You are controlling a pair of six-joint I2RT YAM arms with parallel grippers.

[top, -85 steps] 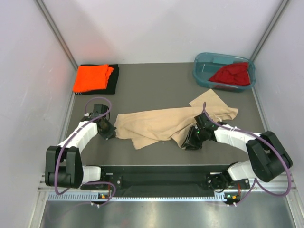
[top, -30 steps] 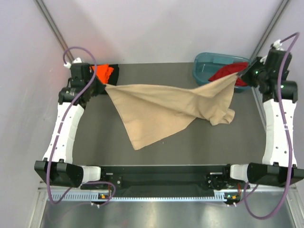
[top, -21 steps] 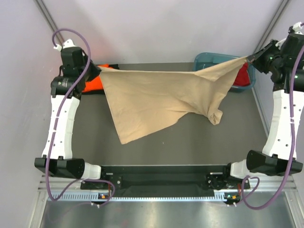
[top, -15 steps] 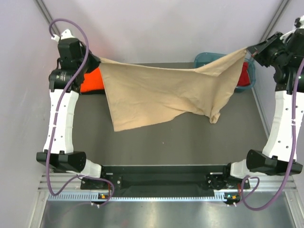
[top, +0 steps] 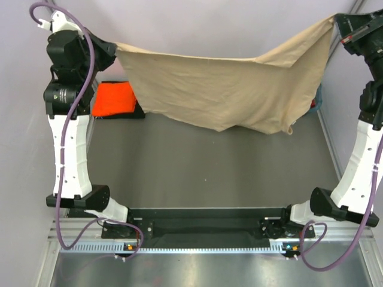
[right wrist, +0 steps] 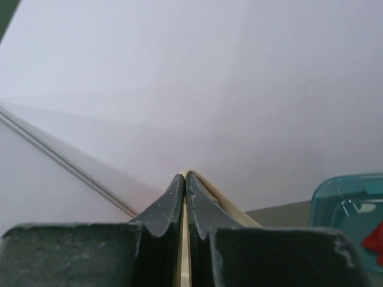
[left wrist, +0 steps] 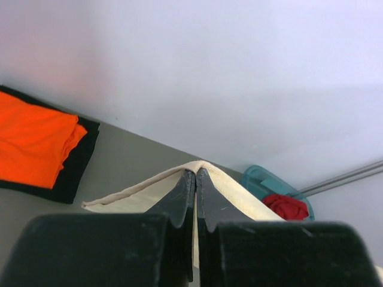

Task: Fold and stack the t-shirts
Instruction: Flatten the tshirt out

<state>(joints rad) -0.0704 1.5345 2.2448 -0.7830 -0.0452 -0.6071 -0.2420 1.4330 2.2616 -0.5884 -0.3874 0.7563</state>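
Observation:
The beige-tan t-shirt (top: 227, 84) hangs in the air, stretched between my two raised grippers, its lower edge above the table. My left gripper (top: 112, 49) is shut on its left corner (left wrist: 233, 191). My right gripper (top: 336, 21) is shut on its right corner (right wrist: 230, 206). The folded orange t-shirt (top: 114, 98) lies on the folded black t-shirt (top: 139, 112) at the back left; both also show in the left wrist view (left wrist: 36, 140). The dark red t-shirt (left wrist: 287, 206) lies in the teal tub (left wrist: 260, 179), mostly hidden behind the hanging cloth in the top view.
The teal tub's edge (top: 318, 98) peeks out at the back right, also in the right wrist view (right wrist: 347, 203). White walls enclose the grey table (top: 209, 167) on three sides. The arm bases stand at the near edge.
Both grippers picked the beige-tan shirt off the table, rose high and spread apart toward the back. The shirt now hangs stretched in the air, covering the tub in the top view.

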